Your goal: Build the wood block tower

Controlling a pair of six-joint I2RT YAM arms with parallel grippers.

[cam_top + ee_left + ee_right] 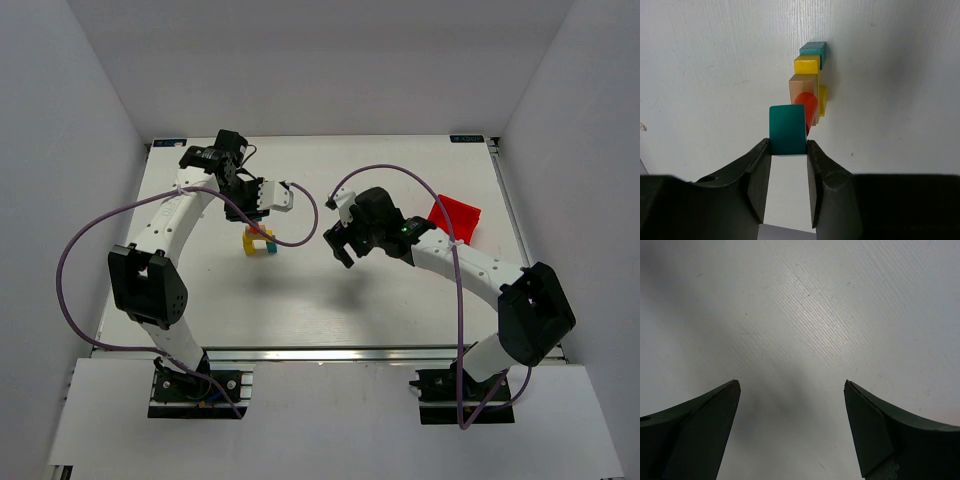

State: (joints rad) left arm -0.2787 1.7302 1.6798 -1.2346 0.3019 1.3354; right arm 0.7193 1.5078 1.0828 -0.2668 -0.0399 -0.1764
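- We note the white table (350,300) carries everything; both arms reach over it from the near edge.
- We see the right gripper (792,385) hanging over bare tabletop near the middle, fingers spread wide and holding nothing.
- We find the red bin (455,218) at the right side, behind the right arm.
- We record the left gripper (788,145) clamped on a teal block (787,130), pinched at both sides, over the tower (259,240) left of centre.
- In the left wrist view the tower's pieces line up beyond the held block: red block (808,106), tan cube (802,85), yellow block (807,65), teal cube (813,50) farthest.
- We cannot tell whether the held block touches the red one.
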